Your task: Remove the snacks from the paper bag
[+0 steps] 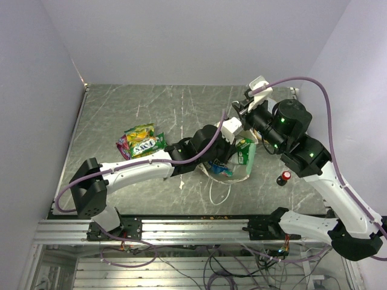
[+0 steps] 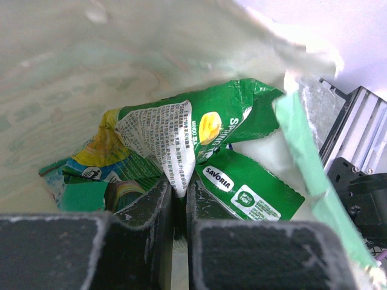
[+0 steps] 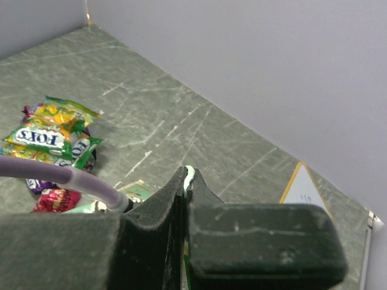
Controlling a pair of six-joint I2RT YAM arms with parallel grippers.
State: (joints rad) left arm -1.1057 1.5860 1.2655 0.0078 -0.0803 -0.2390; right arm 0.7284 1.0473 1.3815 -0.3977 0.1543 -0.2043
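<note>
Top external view: shiny green-yellow snack packets [image 1: 140,142] are piled on the grey bench [image 1: 121,109]. Within the mint-green paper bag [image 1: 245,154], a green foil packet [image 2: 181,133] is pinched by the nearly closed left claw [image 2: 179,188]; the bag's handle is clamped by the fully closed right claw [image 3: 186,181].

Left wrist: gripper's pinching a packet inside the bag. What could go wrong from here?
1. The left gripper pinches only a corner of the green packet, so it may slip free on the pull.
2. The Savoria packet lies against it and could drag along or snag.
3. The right gripper holds the paper bag by its thin handle; a hard pull might tear it or yank it loose.
</note>
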